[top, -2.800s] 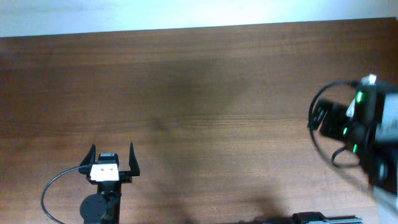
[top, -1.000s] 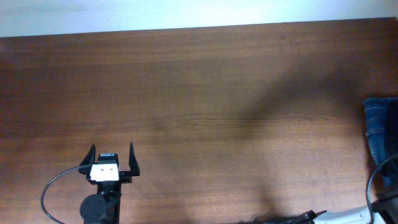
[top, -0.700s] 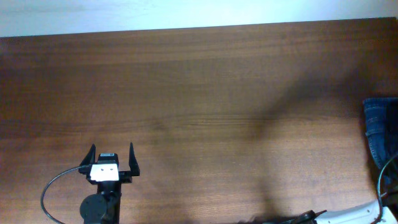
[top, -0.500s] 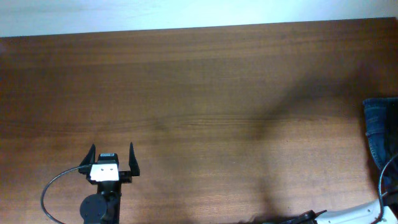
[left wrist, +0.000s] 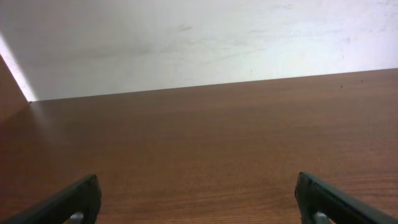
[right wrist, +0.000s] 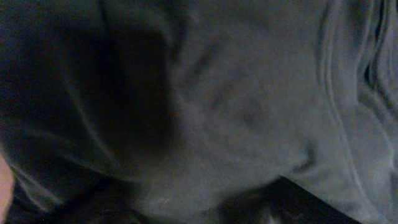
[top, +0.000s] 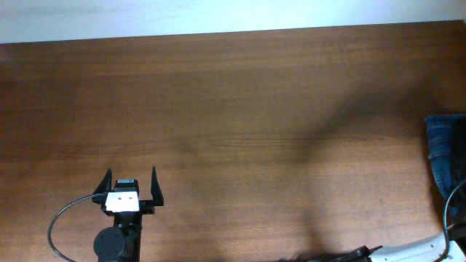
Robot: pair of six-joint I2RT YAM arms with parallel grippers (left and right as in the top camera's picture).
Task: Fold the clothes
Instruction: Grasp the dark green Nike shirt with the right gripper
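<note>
left end effector [top: 131, 175] wide apart, idle over counter [top: 240, 109]. right end effector: can't tell. black t-shirt [right wrist: 236, 112] fills right wrist cam, not on counter yet; prob off right edge near denim [top: 445, 149]. no folds done.

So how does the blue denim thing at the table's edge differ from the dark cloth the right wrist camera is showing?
Colour: the denim garment is blue; the dark cloth is black-grey. Framing: the denim garment is a strip at the table's right edge, cut off by the overhead view; the dark cloth fills the right wrist view, in soft folds. Neither garment shows whole.
</note>
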